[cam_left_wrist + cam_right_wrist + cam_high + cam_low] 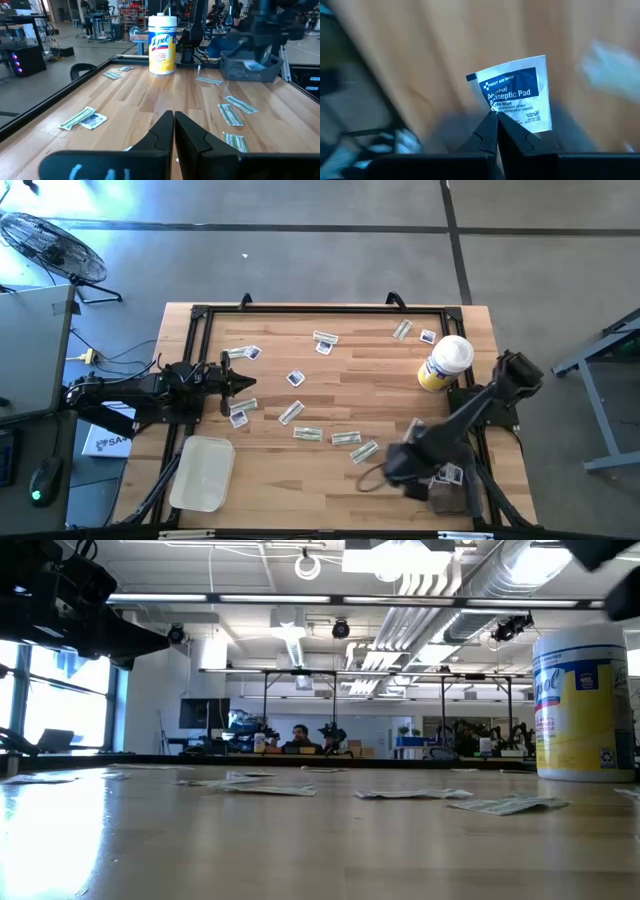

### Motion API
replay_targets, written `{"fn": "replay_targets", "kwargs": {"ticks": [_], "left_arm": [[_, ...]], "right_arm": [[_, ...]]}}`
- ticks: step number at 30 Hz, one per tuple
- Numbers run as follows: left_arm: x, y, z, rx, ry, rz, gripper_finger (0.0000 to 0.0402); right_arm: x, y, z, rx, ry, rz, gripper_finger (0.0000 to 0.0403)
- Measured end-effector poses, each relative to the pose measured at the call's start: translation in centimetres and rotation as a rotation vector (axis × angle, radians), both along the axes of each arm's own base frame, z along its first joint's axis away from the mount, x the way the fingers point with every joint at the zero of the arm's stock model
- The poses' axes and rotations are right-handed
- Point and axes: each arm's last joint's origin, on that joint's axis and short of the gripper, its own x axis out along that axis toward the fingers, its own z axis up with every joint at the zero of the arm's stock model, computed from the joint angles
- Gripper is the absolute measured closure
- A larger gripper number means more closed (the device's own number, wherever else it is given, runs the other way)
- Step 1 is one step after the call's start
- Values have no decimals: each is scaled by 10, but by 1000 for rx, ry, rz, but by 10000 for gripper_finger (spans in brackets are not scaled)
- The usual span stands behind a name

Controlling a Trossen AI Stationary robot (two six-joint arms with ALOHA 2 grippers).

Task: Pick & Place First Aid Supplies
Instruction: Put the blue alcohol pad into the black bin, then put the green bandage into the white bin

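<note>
Pale greenish strips (308,434) and small white squares with a dark mark (295,379) lie flat and scattered over the wooden table. My right gripper (440,478) is near the table's near right corner, over a grey bin (458,498), and is shut on one square packet (517,92) printed "Antiseptic Pad". My left gripper (250,383) hovers at the table's left side, shut and holding nothing; its own wrist view shows the fingertips (173,117) together. A strip and a square (85,119) lie beside it. My right gripper pinches the antiseptic pad packet between its two fingers at one corner (492,109). The rest of the packet stands free beyond the fingertips, bent and creased near the pinched corner. It is lifted clear of the table.
A yellow bottle with a white cap (445,363) stands upright toward the far right. A translucent tray (203,472) sits at the near left. A black frame (300,310) borders the table. The grey bin (250,67) holds some packets. People sit far behind the table (300,738).
</note>
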Motion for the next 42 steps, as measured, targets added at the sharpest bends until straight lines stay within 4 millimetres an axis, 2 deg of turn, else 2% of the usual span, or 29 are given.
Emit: {"fn": "replay_targets", "kwargs": {"ticks": [5, 9, 12, 16, 20, 24, 29, 34, 42], "left_arm": [[0, 0, 0, 0, 0, 0, 390], [0, 0, 0, 0, 0, 0, 390], [0, 0, 0, 0, 0, 0, 390], [0, 0, 0, 0, 1, 0, 390], [0, 0, 0, 0, 0, -1, 390], [0, 0, 0, 0, 0, -1, 390], [0, 0, 0, -10, -1, -2, 390], [0, 0, 4, -119, -54, -6, 390], [0, 1, 6, -126, -80, 40, 390]], "right_arm": [[-44, 9, 27, -82, 40, -121, 402], [-67, 21, 37, -108, -16, -178, 402], [-79, 31, 34, -131, -15, -199, 402], [-90, 37, 15, -128, 0, -235, 402], [-99, 39, -20, -78, 46, -254, 401], [-104, 32, -51, -44, 75, -274, 394], [-107, 26, -65, -6, 178, -282, 367], [-106, 30, -51, -5, 237, -280, 327], [-85, 32, 10, -97, 123, -307, 305]]}}
